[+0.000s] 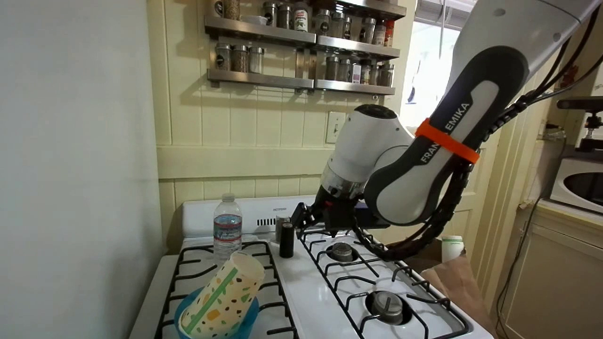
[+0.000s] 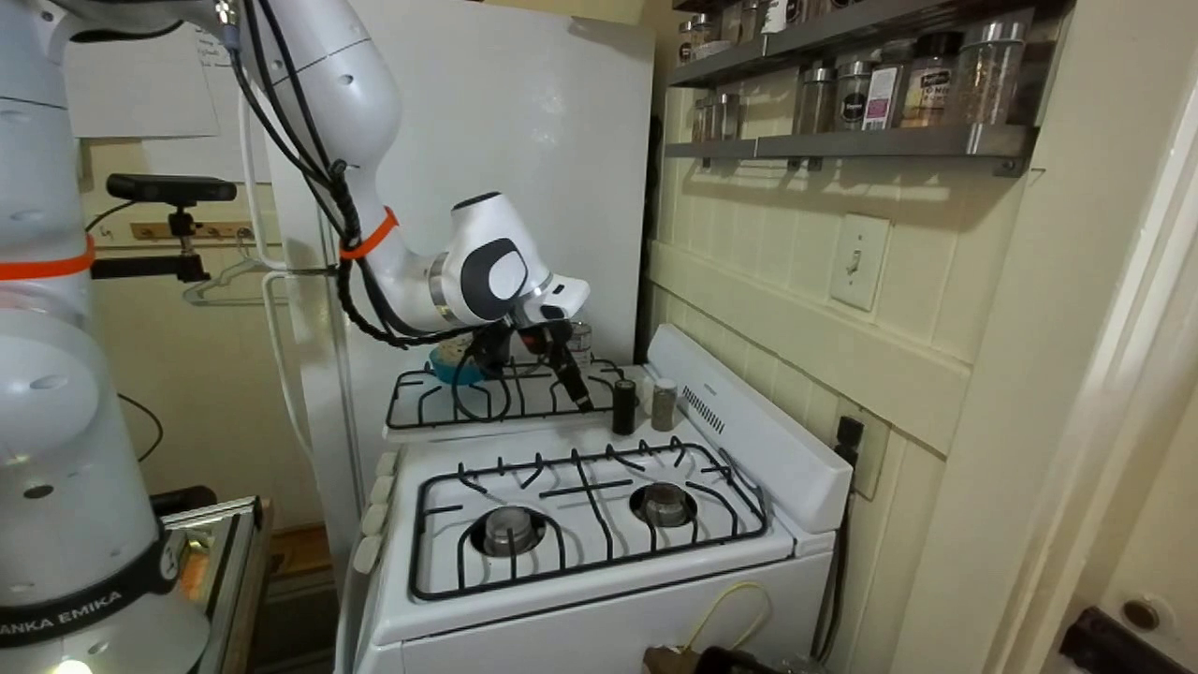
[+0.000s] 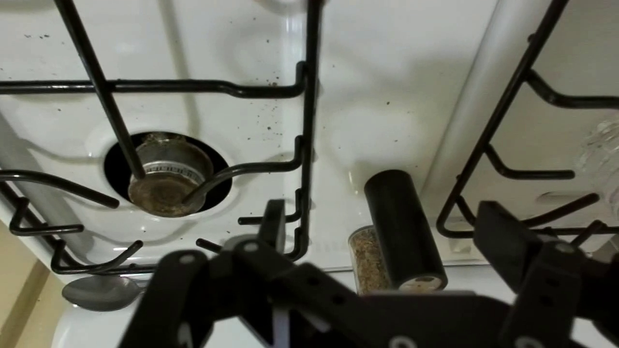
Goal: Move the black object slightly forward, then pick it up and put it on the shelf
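Fingers (image 3: 273, 224) spread apart, the black jointed hand (image 3: 383, 208) at the bottom of the wrist view grips nothing; between them in that frame, right of centre, the slim matte-black cylinder (image 3: 404, 227) stands upright on the white stovetop surface (image 3: 377, 111). Whether its forward nudge is done I cannot tell; lifting and placing seem left. In an exterior view, a speckled paper cup (image 1: 224, 296) leans in a blue plastic bowl (image 1: 251, 316) at lower left, a clear plastic bottle (image 1: 227, 228) behind. Beyond rises the cream panelled wall (image 1: 282, 162), its grey metal shelf (image 1: 292, 82) of spice jars (image 1: 240, 59) at upper centre, a bright window (image 1: 424, 56) at upper right.
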Controlling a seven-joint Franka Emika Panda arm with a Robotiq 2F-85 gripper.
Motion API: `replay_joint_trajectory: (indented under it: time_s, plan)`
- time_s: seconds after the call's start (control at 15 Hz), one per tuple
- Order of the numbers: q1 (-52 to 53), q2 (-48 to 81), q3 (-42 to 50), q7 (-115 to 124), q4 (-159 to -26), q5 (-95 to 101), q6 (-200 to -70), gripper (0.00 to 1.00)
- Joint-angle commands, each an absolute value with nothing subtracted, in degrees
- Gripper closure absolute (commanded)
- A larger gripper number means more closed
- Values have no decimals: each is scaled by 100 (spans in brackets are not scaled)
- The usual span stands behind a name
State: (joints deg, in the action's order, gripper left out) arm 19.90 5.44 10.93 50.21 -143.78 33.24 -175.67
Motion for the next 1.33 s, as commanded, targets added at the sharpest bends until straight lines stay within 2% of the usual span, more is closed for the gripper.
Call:
replay_joint_trajectory:
  time_s: [0.0, 0.47, 1.27]
  plan:
    - [1991, 544, 1081, 5022, -14376, 3322, -17567, 0]
    - [2638, 1351, 1935, 6813, -13517, 4867, -17732, 0]
    - [4243, 2632, 3333, 8705, -12688, 6139, -17877, 0]
